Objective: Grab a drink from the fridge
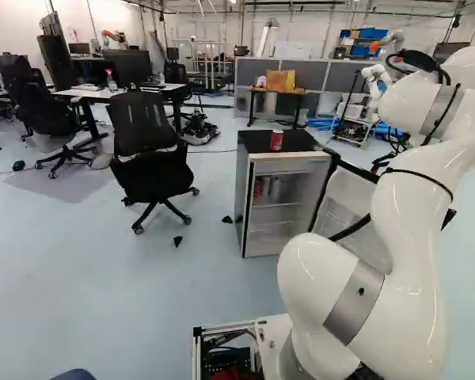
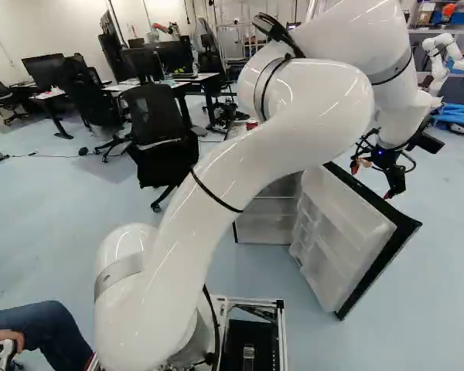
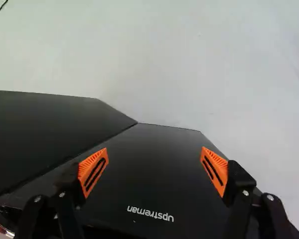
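Pale floor point(image 1: 87, 269) surrounds the fridge point(image 1: 289, 167), its open door point(image 2: 344, 232) standing between the widely spread, empty jaws and the drinks point(image 1: 258, 189) inside.

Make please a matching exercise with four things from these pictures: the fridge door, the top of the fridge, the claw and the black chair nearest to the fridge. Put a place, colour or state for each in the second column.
1. fridge door
2. fridge top
3. claw
4. nearest black chair

A. has orange pads standing apart
B. stands left of the fridge in the left base view
C. swung open
D. bears a red can

Right pairs: 1-C, 2-D, 3-A, 4-B
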Controlling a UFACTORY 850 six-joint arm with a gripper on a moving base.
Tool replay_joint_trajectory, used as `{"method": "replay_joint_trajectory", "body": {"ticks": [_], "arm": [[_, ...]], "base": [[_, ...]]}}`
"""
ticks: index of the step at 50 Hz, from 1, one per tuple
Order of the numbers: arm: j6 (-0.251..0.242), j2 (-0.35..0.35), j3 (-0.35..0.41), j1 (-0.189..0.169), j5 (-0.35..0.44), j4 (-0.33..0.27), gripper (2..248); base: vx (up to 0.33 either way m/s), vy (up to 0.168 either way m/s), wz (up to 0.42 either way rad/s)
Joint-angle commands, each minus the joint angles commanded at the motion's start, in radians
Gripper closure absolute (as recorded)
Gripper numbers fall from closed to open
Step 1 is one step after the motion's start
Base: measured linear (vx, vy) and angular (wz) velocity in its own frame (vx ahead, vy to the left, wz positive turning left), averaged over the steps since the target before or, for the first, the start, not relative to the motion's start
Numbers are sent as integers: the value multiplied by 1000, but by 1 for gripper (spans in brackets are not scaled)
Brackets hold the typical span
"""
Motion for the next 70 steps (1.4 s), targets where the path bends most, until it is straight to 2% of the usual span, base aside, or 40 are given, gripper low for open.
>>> {"method": "replay_joint_trajectory", "body": {"ticks": [29,70], "arm": [[0,31,50,-6,0,0,3],[0,124,199,-18,0,0,3]], "base": [[0,0,0],[0,0,0]]}}
